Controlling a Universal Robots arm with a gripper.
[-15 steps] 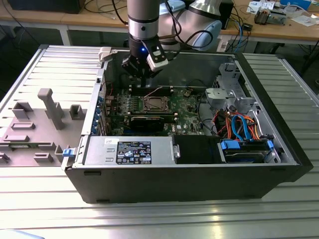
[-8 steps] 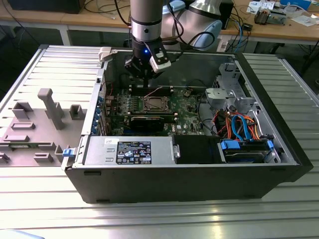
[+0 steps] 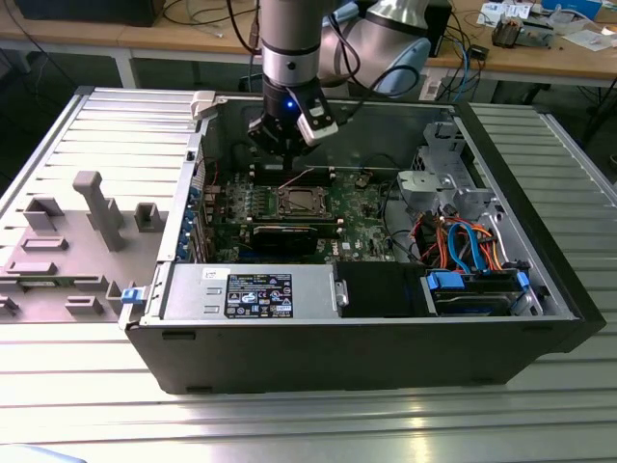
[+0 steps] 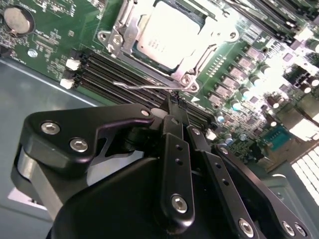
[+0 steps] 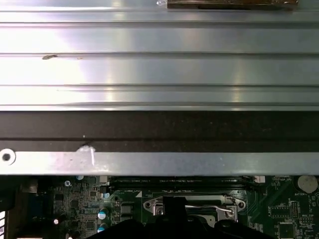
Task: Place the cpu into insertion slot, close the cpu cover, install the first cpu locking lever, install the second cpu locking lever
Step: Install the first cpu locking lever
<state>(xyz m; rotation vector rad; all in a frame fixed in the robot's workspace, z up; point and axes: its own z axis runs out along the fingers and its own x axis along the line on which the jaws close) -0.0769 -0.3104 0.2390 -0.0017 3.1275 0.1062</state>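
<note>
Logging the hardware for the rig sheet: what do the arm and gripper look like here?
The arm is a silver-grey tube with black bands and pale grey joint housings. A small blue light glows near its wrist, beside a white-cased module, and a dark cable runs along it. The gripper is matte black: chunky linkage plates held by silver screws, narrowing to slim fingers.

Ribbed metal table; green motherboard below case edge

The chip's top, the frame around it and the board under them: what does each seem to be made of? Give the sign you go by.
The chip: metal top, brushed silver-grey, catching glare. The frame: thin shiny metal, probably steel, with bright edges. The board: green, probably lacquered circuit laminate, studded with small parts.
</note>
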